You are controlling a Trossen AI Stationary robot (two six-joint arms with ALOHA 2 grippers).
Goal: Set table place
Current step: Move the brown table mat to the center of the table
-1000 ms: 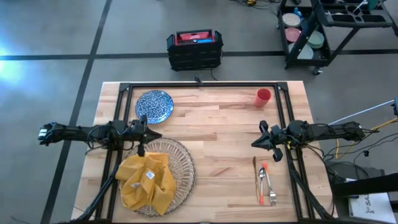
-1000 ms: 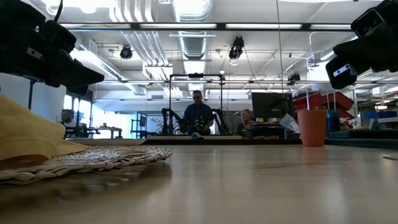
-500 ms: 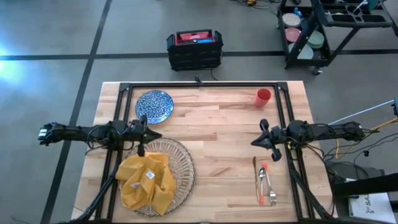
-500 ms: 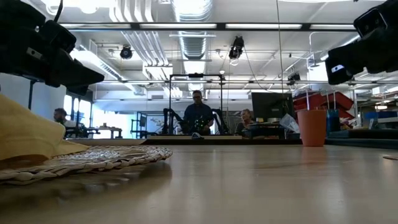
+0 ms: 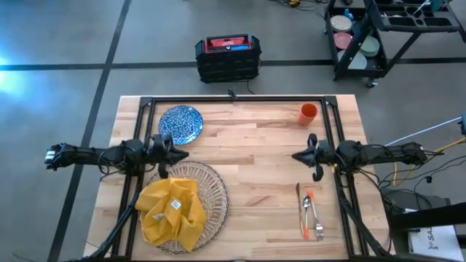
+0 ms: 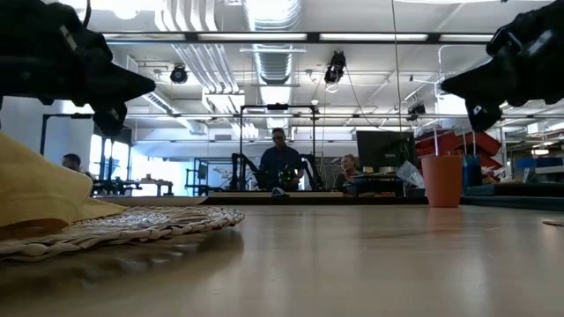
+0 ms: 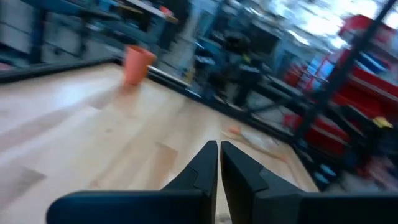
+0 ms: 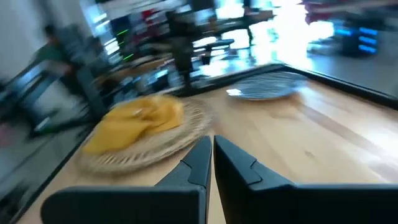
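Both grippers, left (image 5: 177, 154) and right (image 5: 297, 156), are hovering with fingers together, empty. Napkin (image 5: 172, 209) is lying crumpled on charger (image 5: 212, 191); clearing it first, gripping a raised fold, seems wise.

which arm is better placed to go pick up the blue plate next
Left, probably. The left gripper hovers just in front of the blue plate; the right gripper is across the table, nearer the cutlery.

One woven wicker charger (image 5: 211, 191), one blue-patterned plate (image 5: 180, 124), one yellow cloth napkin (image 5: 171, 211), one small red cup (image 5: 309, 113), three orange-handled metal cutlery pieces (image 5: 311, 212)
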